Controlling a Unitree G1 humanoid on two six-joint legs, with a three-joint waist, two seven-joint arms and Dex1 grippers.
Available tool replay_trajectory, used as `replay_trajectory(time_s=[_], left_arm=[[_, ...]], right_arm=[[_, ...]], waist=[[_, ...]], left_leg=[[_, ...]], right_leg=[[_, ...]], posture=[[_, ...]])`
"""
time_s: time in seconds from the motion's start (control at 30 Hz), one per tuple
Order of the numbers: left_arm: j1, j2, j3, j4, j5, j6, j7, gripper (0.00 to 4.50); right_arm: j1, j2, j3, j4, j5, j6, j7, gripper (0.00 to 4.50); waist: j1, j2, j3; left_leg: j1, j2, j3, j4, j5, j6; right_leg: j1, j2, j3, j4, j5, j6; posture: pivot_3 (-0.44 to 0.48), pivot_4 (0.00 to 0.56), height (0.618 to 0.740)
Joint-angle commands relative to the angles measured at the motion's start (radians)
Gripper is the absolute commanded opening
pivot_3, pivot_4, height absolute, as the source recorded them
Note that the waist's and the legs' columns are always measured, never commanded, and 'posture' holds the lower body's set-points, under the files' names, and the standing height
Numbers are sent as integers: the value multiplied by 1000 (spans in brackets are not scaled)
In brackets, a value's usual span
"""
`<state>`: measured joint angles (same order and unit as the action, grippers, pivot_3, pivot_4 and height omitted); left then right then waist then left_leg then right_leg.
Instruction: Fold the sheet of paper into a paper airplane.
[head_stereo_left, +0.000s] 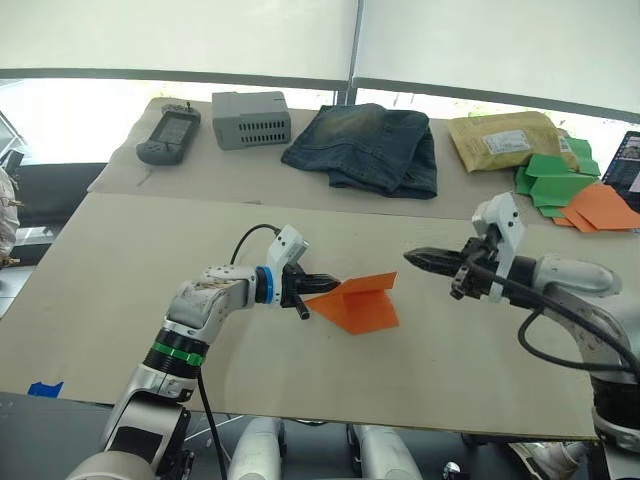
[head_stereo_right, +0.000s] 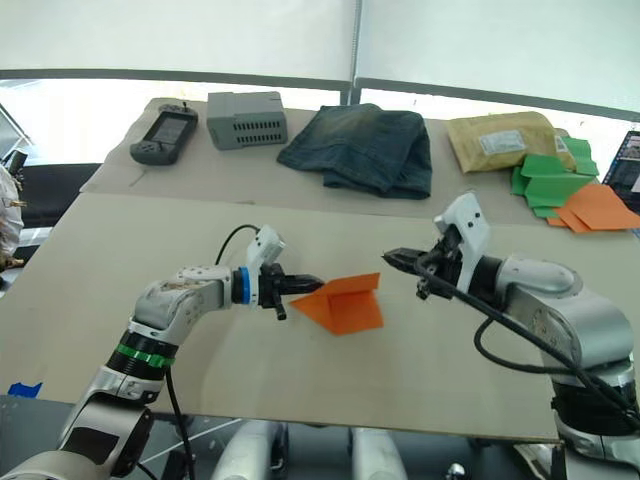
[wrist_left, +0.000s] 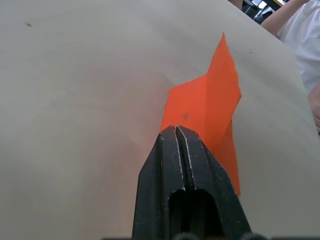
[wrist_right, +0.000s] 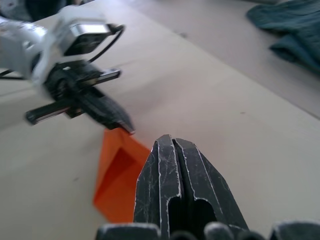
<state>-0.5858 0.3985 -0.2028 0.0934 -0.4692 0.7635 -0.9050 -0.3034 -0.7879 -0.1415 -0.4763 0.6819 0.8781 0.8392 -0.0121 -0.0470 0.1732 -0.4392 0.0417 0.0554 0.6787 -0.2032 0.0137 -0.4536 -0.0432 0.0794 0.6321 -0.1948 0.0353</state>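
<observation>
I'm looking down on a wide tan surface (head_stereo_left: 150, 260) with a second one butted against its far edge. On that far one, from my left, lie a dark handheld controller (head_stereo_left: 169, 135), a grey vented box (head_stereo_left: 251, 118), a folded pair of jeans (head_stereo_left: 366, 147), a tan padded envelope (head_stereo_left: 505, 140), and a pile of green paper shapes (head_stereo_left: 555, 176) with more orange paper (head_stereo_left: 602, 208) just beside them on the right.

In the middle of the near surface is the sheet of paper (head_stereo_left: 360, 304), bright orange and already creased into a pointed wedge. Its wider part rests flat on the surface, while one folded flap stands up along a centre crease; in the left wrist view that flap rises to a sharp tip. The pointed end faces my left arm.

My left hand (head_stereo_left: 318, 285) is clenched at the far folded edge of the sheet, both black fingers (wrist_left: 185, 170) pressed together with the paper's tip free beside them, held just off the surface.

My right hand (head_stereo_left: 428, 260) hangs in the air to the right of the sheet, near it but apart from it. Its two fingers (wrist_right: 175, 175) are pressed together with nothing between them, pointing toward the raised flap.
</observation>
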Motion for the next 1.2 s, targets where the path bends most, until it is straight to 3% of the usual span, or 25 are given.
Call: replay_trajectory(time_s=[0.03, 0.27, 0.6, 0.87, 1.2], left_arm=[[-35, -3, 23, 6, 6, -22, -10, 22], [-45, 8, 27, -4, -3, -6, -33, 22], [-52, 17, 16, 0, 5, 0, -54, 22], [-68, 16, 14, 8, 7, 0, -68, 22], [-40, 9, -35, -20, 12, 18, -88, 22]], right_arm=[[65, -31, 93, -137, 0, -34, 54, 0], [88, 117, 336, -28, -319, -271, -117, 0], [93, 306, 404, 102, -400, -387, -173, 0], [97, 335, 432, 238, -481, -431, -179, 0], [122, 331, 424, 212, -483, -404, -180, 0]], waist=[[-1, 0, 0], [-5, 1, -1], [-2, 1, -1], [-1, 1, -1], [-2, 1, -1]], left_leg=[[0, 0, 0, 0, 0, 0], [0, 0, 0, 2, 0, 0], [0, 0, -1, 2, 0, 0], [0, 0, -1, 2, 0, 0], [0, 0, -2, 2, 0, 0]], right_leg=[[0, 0, 0, 0, 0, 1], [0, 0, -1, 1, -3, 4], [0, 0, -2, 1, -1, 1], [1, 0, -2, 1, -1, 1], [1, 0, -3, 1, -1, 1]], posture=[[0, 150, 718], [0, 150, 718], [0, 150, 718], [0, 150, 718], [0, 150, 718]])
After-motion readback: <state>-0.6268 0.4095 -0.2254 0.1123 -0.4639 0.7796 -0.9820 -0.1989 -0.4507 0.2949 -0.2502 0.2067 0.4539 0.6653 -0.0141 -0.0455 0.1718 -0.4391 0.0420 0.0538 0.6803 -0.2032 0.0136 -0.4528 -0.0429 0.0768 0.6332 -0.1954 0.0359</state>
